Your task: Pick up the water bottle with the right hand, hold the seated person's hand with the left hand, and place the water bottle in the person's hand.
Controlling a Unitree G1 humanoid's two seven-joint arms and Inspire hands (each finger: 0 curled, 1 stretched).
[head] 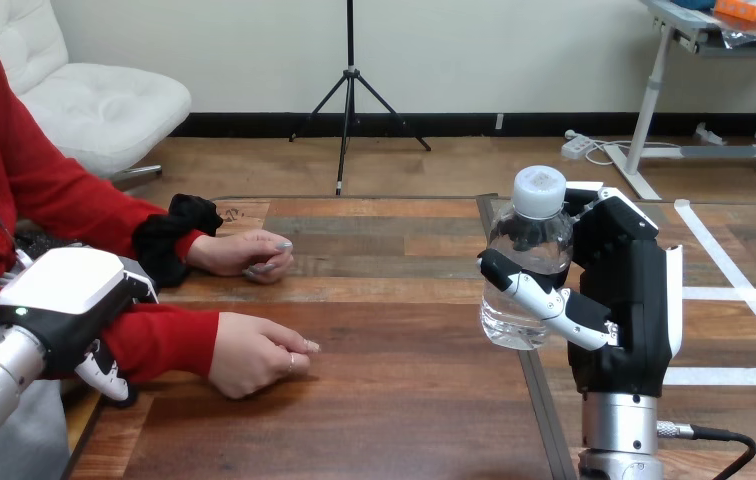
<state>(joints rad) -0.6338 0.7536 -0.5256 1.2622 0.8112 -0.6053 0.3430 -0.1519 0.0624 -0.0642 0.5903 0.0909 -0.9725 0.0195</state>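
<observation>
Clamping the water bottle (527, 255) upright in the right hand (622, 290). Resting the left hand (62, 288) by the person's near sleeve (169, 335), grip impossible to tell. Facing a leftward carry: the person's near hand (254, 355) lying palm-down just past the left hand, well apart from the right.

We see the clear, white-capped water bottle (527, 265) upright, clasped in our right hand (624, 300); the person's hand (254, 352) rests loosely curled on the surface (404, 400), near our left hand (69, 300).
</observation>
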